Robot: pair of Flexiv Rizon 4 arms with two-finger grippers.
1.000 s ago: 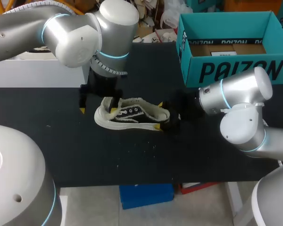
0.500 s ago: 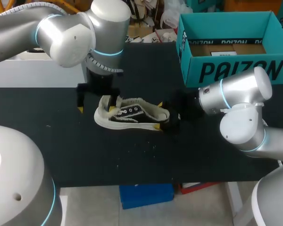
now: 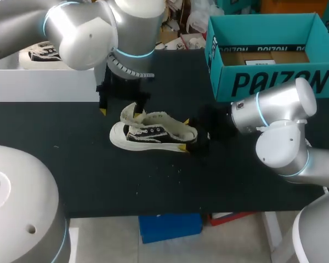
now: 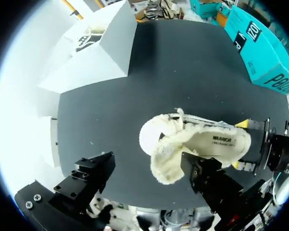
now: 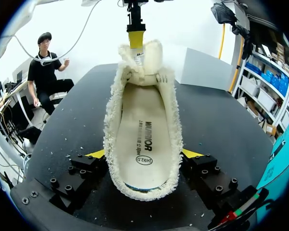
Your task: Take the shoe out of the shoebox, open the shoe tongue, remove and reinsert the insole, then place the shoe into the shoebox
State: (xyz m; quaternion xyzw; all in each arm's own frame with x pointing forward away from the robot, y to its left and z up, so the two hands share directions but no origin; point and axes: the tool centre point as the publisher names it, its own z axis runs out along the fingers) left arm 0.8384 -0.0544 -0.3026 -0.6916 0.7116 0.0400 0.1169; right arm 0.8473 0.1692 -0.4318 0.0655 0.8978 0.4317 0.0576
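Head view first: the shoe (image 3: 153, 133) sits on its sole mid-table (image 3: 98, 175), toe left and heel right, well apart from the teal shoebox (image 3: 263, 55) at the far right. The left gripper (image 3: 122, 109) hangs over the toe end with its fingers spread wide, one of them against the raised tongue (image 3: 129, 112). The right gripper (image 3: 183, 135) clamps the heel, a yellow tip on each side.

Over to the left wrist view: the left gripper (image 4: 145, 161) gapes, one finger touching the fleecy tongue (image 4: 166, 156), the other over bare table. The insole (image 4: 221, 141) lies flat inside.

Right wrist view: the right gripper (image 5: 144, 156) presses both sides of the heel. The insole (image 5: 142, 134) is seated and the tongue (image 5: 144, 55) stands upright.
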